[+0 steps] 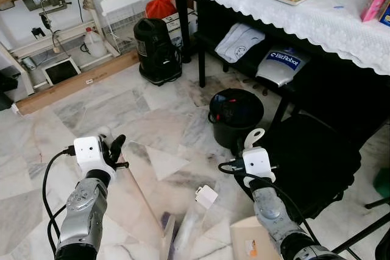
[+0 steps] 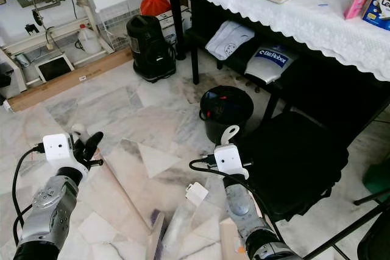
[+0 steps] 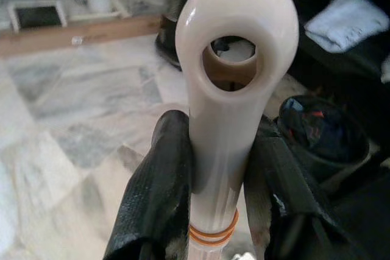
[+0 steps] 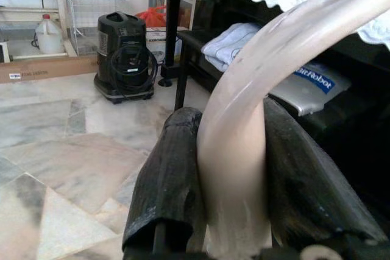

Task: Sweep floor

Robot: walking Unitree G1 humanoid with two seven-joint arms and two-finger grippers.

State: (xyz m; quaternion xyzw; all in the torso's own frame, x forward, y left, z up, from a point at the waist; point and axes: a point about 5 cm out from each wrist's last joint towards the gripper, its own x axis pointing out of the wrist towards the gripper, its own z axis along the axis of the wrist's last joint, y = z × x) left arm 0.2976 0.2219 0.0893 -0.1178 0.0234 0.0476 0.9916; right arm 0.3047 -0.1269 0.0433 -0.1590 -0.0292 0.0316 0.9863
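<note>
Left arm: raised from the lower left, forearm angled up, left gripper (image 3: 213, 168) pinching a cream broom handle (image 3: 234, 59) just below its looped end; both black fingers (image 3: 155, 193) press its sides. Right arm: raised from the lower middle, right gripper (image 4: 234, 168) clamped on a second cream handle (image 4: 274, 59), which curves up and away past the fingers and shows in the eye views as a white hooked tip (image 1: 253, 136) above the wrist camera. Hard to make out: the lower ends of both tools; near the bottom edge lie a tan board (image 1: 131, 202), a pale translucent bristle-like patch (image 1: 186, 229) and a small white block (image 1: 206, 196), but whether these are broom head and dustpan cannot be told. Both arms are cut off by the frame's bottom edge. Surroundings: marble floor (image 1: 152, 108); black bin (image 1: 236, 115) just ahead of the right gripper; black chair (image 1: 317, 162) to its right; black vacuum (image 1: 157, 50) farther off; table with white cloth (image 1: 292, 10) at upper right.
</note>
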